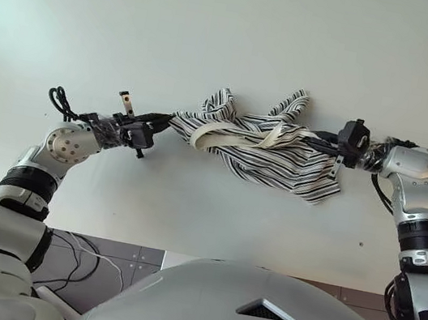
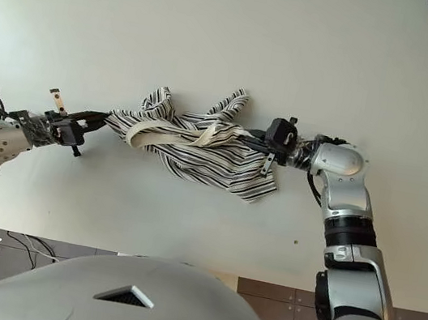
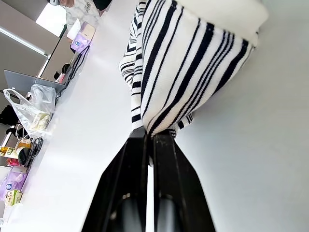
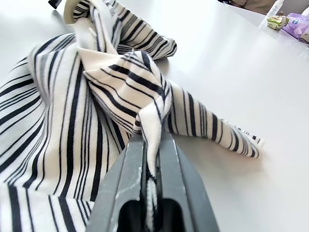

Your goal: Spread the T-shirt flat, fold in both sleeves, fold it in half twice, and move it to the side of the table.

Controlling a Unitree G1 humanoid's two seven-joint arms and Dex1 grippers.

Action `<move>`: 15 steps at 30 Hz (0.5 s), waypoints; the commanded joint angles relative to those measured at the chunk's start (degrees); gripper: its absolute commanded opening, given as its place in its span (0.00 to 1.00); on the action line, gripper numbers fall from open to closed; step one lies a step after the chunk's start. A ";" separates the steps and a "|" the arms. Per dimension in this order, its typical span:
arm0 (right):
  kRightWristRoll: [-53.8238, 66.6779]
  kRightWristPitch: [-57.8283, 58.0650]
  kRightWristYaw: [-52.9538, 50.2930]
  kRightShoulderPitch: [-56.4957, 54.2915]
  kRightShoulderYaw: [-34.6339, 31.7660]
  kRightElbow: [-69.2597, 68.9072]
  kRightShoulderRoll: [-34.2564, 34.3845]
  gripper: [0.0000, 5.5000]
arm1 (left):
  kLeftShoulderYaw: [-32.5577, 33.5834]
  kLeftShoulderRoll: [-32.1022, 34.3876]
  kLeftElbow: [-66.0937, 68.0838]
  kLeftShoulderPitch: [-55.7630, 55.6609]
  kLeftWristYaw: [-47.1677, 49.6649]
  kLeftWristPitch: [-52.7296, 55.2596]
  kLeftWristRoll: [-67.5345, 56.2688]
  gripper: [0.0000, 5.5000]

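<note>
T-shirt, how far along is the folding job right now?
Nothing finished: the T-shirt lies crumpled on the table. In hand: the left gripper and right gripper are each shut on an opposite end, the cloth strung between them. To do: spreading flat, both sleeves, two half folds, moving aside.

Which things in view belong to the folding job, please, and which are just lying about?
Job: striped T-shirt; left gripper and right gripper, both shut on it; white table.
Lying about: plastic bag; purple packet.

I log open table (image 1: 221,21) beyond and before the shirt (image 1: 268,157); the bunched shirt blocks the line between left gripper (image 1: 172,118) and right gripper (image 1: 315,146).
</note>
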 commanded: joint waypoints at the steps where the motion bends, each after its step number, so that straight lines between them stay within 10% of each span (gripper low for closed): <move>1: -0.78 -2.89 -1.30 3.84 -2.49 -3.92 -3.03 0.03 | -2.87 -3.84 5.32 3.45 -0.88 3.63 6.66 0.02; 15: 10.91 -15.19 -11.67 9.89 -18.99 -22.20 -9.26 0.03 | 9.27 -8.84 -31.81 4.66 -21.11 12.82 -36.65 0.02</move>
